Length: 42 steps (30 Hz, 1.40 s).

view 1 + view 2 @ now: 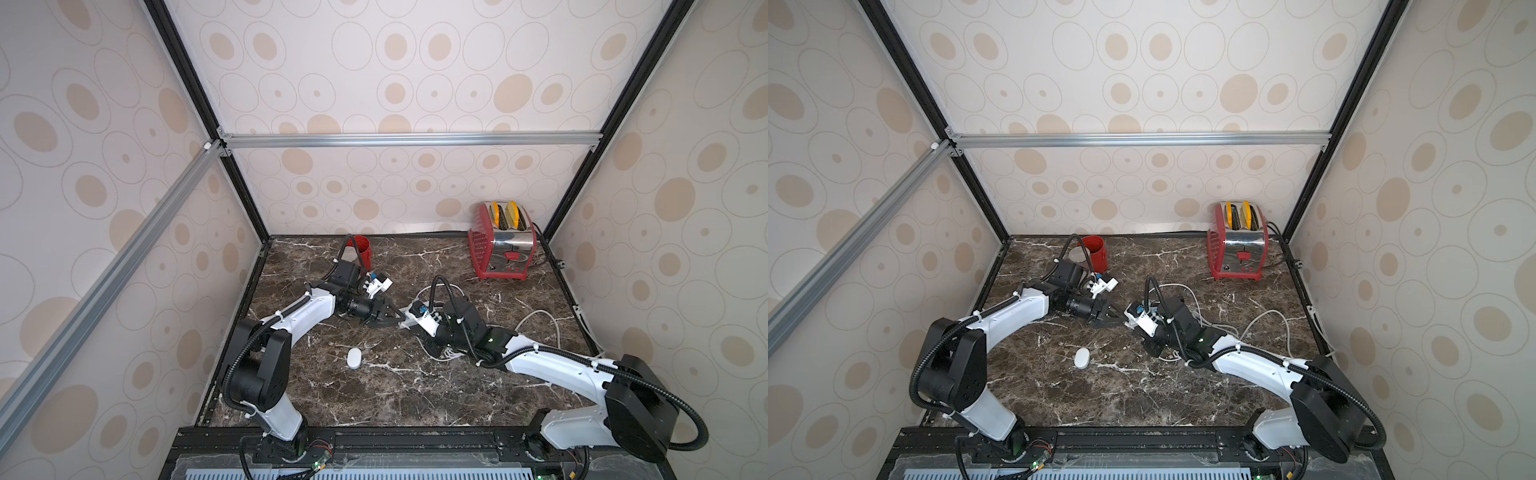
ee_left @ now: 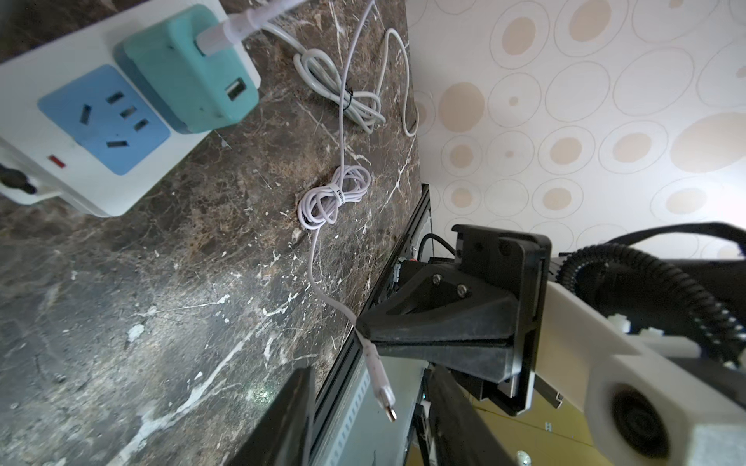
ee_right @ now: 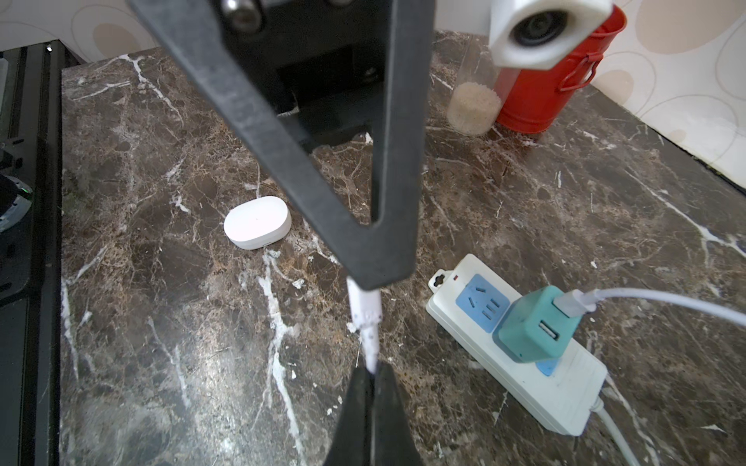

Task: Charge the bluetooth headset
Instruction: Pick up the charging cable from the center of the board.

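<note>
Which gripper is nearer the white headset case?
Left, narrowly. The left gripper hangs back-right of the headset case; the right gripper, shut on the cable, faces it from the farther side.

we see a dark marbled surface (image 1: 415,390) with pale veins. on it lie the bluetooth headset (image 1: 354,358) toward the front left, a white power strip (image 3: 565,387) near the middle, loose coils of white cable (image 2: 335,197) near it, a red toaster (image 1: 500,247) at the back right, and a red can (image 1: 365,251) just beside a clear jar (image 3: 472,107) at the back left.
</note>
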Tool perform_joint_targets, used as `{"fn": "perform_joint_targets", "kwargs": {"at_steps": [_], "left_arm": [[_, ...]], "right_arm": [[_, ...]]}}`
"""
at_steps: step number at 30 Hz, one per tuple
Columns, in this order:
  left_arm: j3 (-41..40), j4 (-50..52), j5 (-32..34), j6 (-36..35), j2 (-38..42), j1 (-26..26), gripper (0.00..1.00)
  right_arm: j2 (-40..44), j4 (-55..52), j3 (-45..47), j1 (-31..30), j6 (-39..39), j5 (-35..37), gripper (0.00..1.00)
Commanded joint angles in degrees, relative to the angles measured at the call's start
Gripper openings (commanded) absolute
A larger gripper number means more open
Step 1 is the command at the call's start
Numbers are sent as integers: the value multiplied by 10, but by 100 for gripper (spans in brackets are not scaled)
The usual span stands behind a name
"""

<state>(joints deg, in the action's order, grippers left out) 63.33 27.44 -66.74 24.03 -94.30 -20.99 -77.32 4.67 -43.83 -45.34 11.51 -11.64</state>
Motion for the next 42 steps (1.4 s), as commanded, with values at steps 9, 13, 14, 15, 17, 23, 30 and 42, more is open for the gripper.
{"fn": "perform_joint_targets", "kwargs": {"at_steps": [9, 13, 14, 15, 17, 23, 30, 42], "left_arm": [[31, 52, -28, -61, -13, -15, 43], [34, 56, -40, -64, -22, -14, 25], [36, 59, -44, -66, -25, -15, 21], [38, 62, -45, -70, -27, -14, 19], [43, 71, -42, -77, -30, -15, 12], [54, 84, -35, -84, -35, -15, 0], [62, 77, -17, -79, -29, -14, 0], [73, -48, -67, 35, -21, -9, 0]], "right_arm": [[-24, 2, -32, 3, 13, -8, 0], [-28, 4, -32, 3, 12, -11, 0], [-28, 4, -31, 3, 12, -8, 0], [-28, 4, -32, 3, 11, -8, 0], [-27, 6, -32, 4, 12, -10, 0], [-23, 21, -23, 4, 7, -14, 0], [-4, 62, 0, 7, -17, 11, 11], [67, 497, 217, 71, -44, -27, 60]]}}
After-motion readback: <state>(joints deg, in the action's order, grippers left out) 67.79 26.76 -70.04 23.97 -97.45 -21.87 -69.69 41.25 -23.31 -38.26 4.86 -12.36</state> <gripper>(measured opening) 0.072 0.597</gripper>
